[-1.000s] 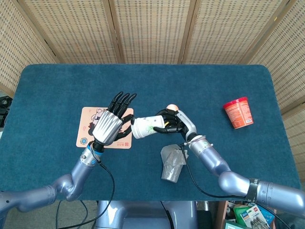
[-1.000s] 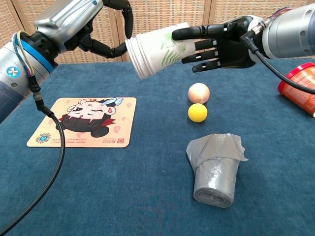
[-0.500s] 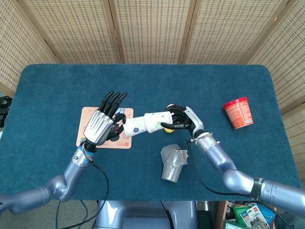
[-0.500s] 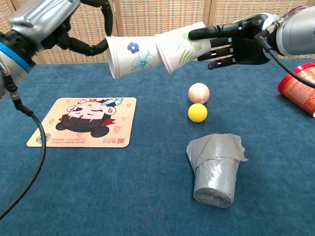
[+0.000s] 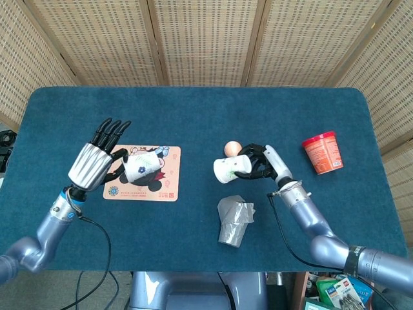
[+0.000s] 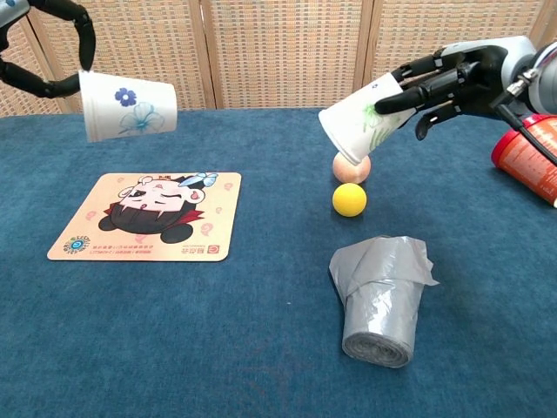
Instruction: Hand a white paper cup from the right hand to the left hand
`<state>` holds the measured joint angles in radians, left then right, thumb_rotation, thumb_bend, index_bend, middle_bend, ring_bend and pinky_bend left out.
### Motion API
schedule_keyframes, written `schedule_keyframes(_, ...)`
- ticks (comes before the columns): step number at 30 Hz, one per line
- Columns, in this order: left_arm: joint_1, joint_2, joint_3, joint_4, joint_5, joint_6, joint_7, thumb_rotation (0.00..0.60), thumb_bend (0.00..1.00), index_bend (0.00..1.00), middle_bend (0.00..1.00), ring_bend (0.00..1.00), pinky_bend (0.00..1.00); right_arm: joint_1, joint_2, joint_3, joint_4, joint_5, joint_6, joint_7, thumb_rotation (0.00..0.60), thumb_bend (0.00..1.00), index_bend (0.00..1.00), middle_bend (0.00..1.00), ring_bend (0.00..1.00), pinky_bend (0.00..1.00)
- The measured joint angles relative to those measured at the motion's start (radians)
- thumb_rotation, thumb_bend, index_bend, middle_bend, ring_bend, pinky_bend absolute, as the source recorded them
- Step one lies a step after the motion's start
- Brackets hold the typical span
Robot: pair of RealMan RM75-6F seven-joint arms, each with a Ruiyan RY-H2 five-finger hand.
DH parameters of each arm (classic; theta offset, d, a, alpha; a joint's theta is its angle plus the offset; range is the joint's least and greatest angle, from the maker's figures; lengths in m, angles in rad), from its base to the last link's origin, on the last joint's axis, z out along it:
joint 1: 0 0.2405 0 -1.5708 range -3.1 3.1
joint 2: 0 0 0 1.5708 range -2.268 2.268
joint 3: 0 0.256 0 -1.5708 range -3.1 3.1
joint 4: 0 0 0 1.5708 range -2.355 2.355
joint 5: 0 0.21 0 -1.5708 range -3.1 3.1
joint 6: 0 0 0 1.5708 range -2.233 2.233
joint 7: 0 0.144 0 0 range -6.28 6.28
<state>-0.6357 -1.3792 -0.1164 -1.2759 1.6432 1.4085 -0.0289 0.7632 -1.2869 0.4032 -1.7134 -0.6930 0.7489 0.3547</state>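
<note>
Two white paper cups are in the air, well apart. My left hand (image 5: 95,161) (image 6: 45,48) holds the cup with blue flowers (image 5: 141,166) (image 6: 128,105) above the left part of the cartoon mat (image 5: 143,187) (image 6: 148,218), mouth facing left in the head view. My right hand (image 5: 263,163) (image 6: 454,80) grips the cup with green print (image 5: 230,169) (image 6: 360,118) by its base, mouth tilted down to the left, above the peach ball (image 5: 231,147) (image 6: 352,169).
A yellow ball (image 6: 349,199) lies just in front of the peach one. A grey roll of bags (image 5: 233,221) (image 6: 383,300) lies near the front edge. A red tub (image 5: 322,152) (image 6: 525,155) lies on its side at the right.
The two nested cups have come apart. My left hand pulled the blue-flowered cup far to the left; my right hand drew back right with the green-printed cup, tilting it down.
</note>
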Motion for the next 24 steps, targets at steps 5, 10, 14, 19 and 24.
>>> schedule_keyframes(5,-0.011,0.173,0.063,-0.053,-0.001,-0.164,-0.092,0.6,0.6,0.68,0.0,0.0,0.0,-0.017,-0.016,-0.067,0.03,-0.115,0.079,-0.104,0.6,0.47,0.58,0.63,0.54,0.64)
schedule_keyframes(10,-0.037,0.28,0.102,-0.103,-0.04,-0.345,-0.133,0.6,0.61,0.68,0.0,0.0,0.0,-0.026,-0.041,-0.123,0.085,-0.217,0.158,-0.232,0.6,0.48,0.58,0.63,0.54,0.64)
schedule_keyframes(14,-0.06,0.297,0.109,-0.122,-0.107,-0.458,-0.127,0.6,0.61,0.66,0.0,0.0,0.0,-0.028,-0.067,-0.169,0.14,-0.291,0.217,-0.359,0.6,0.48,0.58,0.62,0.54,0.64)
schedule_keyframes(19,-0.081,0.29,0.098,-0.129,-0.191,-0.539,-0.104,0.6,0.41,0.01,0.0,0.0,0.0,-0.029,-0.083,-0.223,0.194,-0.376,0.263,-0.492,0.6,0.31,0.34,0.34,0.4,0.52)
schedule_keyframes(24,-0.088,0.3,0.072,-0.15,-0.25,-0.565,-0.095,0.6,0.21,0.0,0.0,0.0,0.0,-0.037,-0.076,-0.246,0.192,-0.389,0.297,-0.616,0.6,0.04,0.05,0.01,0.04,0.18)
